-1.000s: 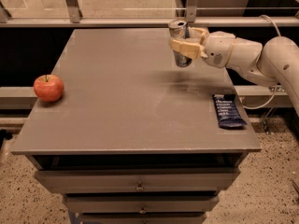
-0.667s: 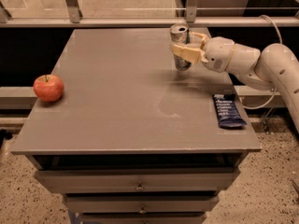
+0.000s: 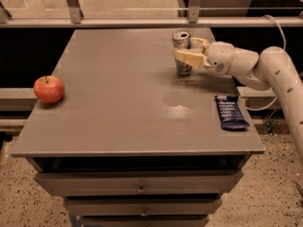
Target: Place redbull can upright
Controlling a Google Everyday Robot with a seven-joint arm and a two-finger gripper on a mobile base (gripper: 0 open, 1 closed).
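Since a second ago my gripper has come down a little in the upper right of the frame. It has brought the slim silver metal redbull can with it, and the can's base now meets the flat grey rectangular table. The can stands upright with its shiny open-topped end facing up, close to the table's far edge and right of centre.

My two tan fingers are opening around the can at mid-height. One crosses its front and the other sits behind it on the right. I have hold of nothing. My white, rounded arm reaches in from the right edge of the frame and hangs above the table's right side.

Both other objects lie where they were before. The round red apple rests at the left edge of the table, well apart from the can. The dark blue flat snack wrapper lies near the right edge, below my arm in the frame and apart from the can.

Below the tabletop, at the bottom of the frame, is a stack of grey drawers with small knobs.
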